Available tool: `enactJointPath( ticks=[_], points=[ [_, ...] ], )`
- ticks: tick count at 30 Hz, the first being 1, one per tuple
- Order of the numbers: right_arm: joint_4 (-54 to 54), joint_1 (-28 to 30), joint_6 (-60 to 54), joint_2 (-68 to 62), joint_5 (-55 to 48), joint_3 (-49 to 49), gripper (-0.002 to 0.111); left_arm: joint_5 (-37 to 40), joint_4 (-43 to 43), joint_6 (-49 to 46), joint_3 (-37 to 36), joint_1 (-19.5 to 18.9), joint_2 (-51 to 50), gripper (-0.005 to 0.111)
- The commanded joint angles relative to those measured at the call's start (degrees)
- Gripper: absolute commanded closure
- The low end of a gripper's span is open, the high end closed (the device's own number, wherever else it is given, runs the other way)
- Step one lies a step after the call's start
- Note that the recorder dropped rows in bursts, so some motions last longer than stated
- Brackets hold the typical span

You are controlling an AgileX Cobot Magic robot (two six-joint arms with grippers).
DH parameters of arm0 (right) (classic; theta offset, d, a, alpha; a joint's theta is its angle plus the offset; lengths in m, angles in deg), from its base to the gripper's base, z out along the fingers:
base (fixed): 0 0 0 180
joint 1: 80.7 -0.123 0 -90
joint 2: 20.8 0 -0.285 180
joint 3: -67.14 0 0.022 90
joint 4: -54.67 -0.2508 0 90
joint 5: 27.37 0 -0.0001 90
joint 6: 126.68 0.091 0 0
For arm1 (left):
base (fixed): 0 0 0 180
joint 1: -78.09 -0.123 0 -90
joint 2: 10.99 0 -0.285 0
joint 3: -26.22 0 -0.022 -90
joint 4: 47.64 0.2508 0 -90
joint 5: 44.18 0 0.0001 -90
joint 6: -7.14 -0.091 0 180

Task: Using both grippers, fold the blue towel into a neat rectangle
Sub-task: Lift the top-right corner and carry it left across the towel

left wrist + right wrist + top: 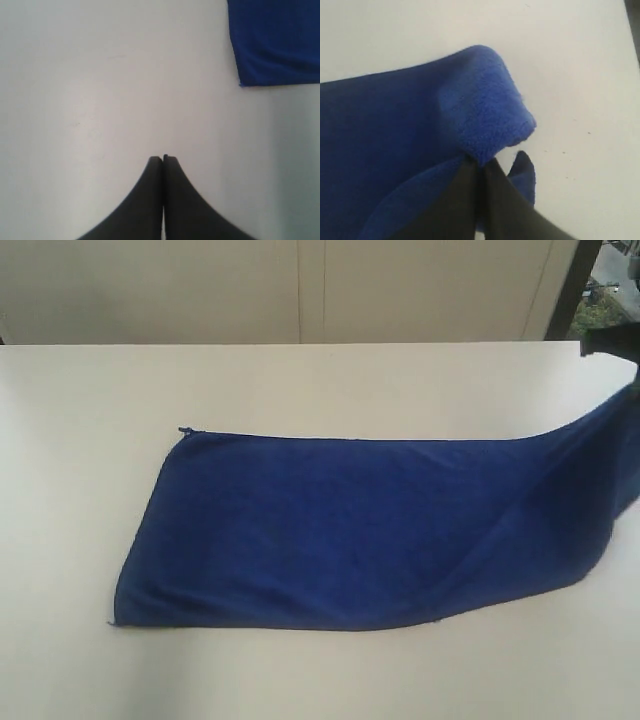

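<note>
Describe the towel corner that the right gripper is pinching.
On the pale table lies one blue towel. Its right end slopes up off the table to the right gripper, shut on that corner; the two left corners lie flat.

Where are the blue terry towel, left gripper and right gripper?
Deep-blue terry cloth towel [330,530]: exterior view, middle of its flat part.
Black left gripper [163,159]: left wrist view, between its shut fingers.
Black right gripper [481,164]: right wrist view, between fingers pinching the towel.

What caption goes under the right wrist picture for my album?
Black fingers pinch a bunched-up fold of the blue towel over the white table.
</note>
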Motion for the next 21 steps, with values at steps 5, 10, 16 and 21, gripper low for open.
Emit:
enactJointPath(
  ticks=[5,10,16,21],
  points=[
    [-1.66,-14.84,-2.31,6.51,-3.49,-3.57,0.108,0.76,-0.26,0.13,-0.30,-0.07,0.38,0.107],
    [-2.00,-24.84,-2.31,6.41,-4.05,-8.65,0.108,0.76,-0.26,0.13,-0.30,-0.07,0.38,0.107],
    [-5.19,-34.28,-3.68,3.93,-4.46,-14.99,0.108,0.76,-0.26,0.13,-0.30,-0.07,0.38,0.107],
    [-8.38,-41.09,-4.40,-2.39,-3.51,-20.14,0.108,0.76,-0.26,0.13,-0.30,-0.07,0.38,0.107]
  ],
)
